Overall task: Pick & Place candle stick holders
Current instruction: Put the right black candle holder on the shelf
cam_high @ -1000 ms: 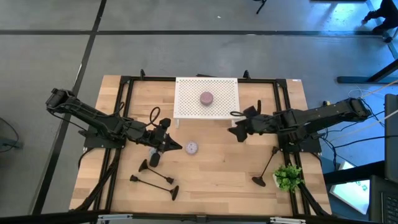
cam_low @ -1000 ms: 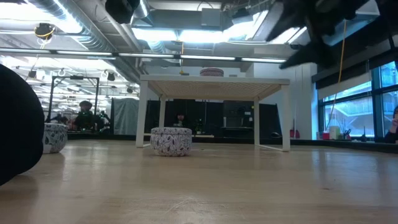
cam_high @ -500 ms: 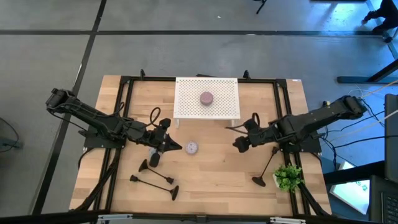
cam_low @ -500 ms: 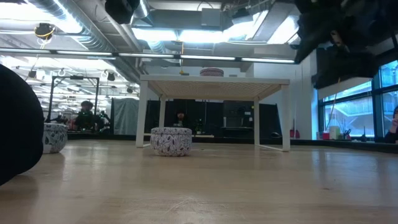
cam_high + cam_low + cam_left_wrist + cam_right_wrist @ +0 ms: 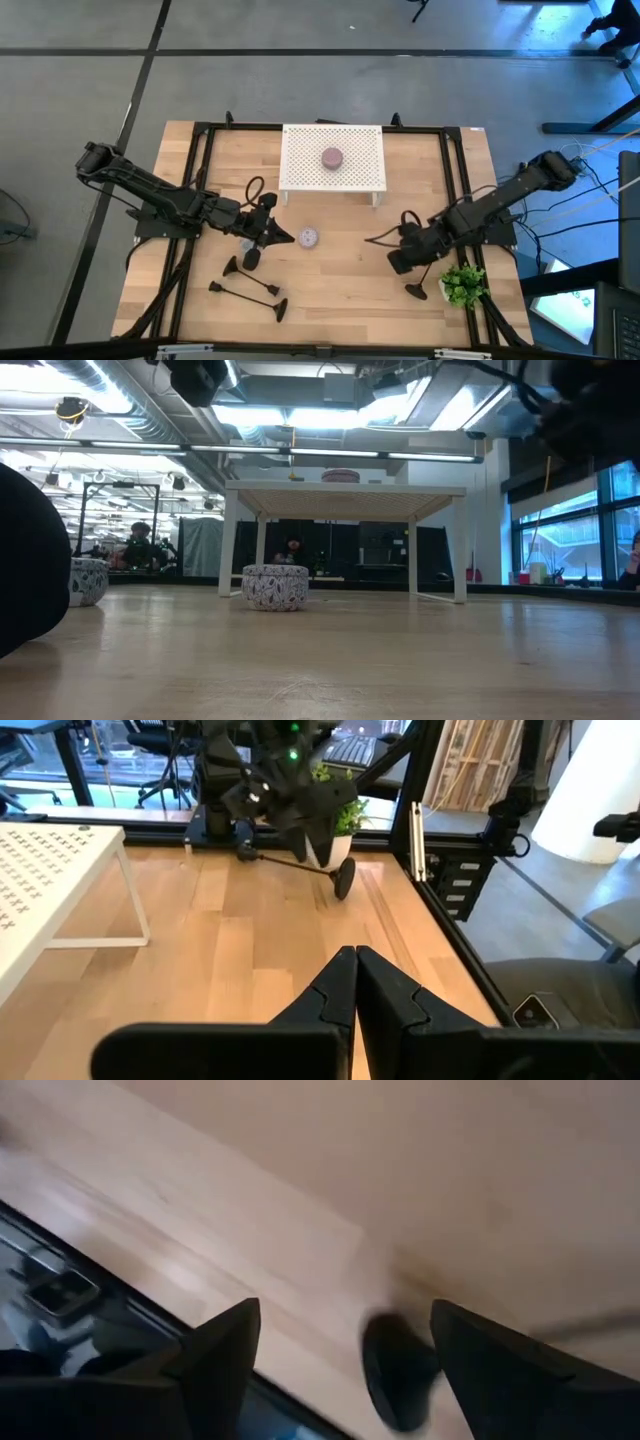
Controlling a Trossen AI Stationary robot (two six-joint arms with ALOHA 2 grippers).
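1. The right gripper (image 5: 408,262) hangs low over the right side of the table (image 5: 340,275), just beside the round base of a lying candle stick holder (image 5: 430,266) whose stem runs away towards the far right.
2. Its jaws are spread wide and hold nothing; in the right wrist view the dark base (image 5: 398,1370) shows between the two fingers (image 5: 222,1352), close to the table's edge.
3. Judging the step: this looks like the approach to a grasp, so the fingers should straddle the thin stem just above the flared base, not the base itself, where the round foot could slip out.
4. The holder lies beside the small green plant (image 5: 463,285), so a clean lift means rising straight up before swinging away, or the stem may sweep the leaves.
5. The right arm reaches in from the far right, stretched long and angled down, wrist tipped steeply towards the wood.
6. The left gripper (image 5: 354,982) waits left of centre with its fingers pressed together, empty.
7. Near it lie two more candle stick holders (image 5: 247,291), flat at the near left, and a patterned pot stands just under that gripper.
8. The white perforated stand (image 5: 333,178) at the far centre carries a small round candle (image 5: 332,157); a patterned pot (image 5: 309,237) sits mid-table.
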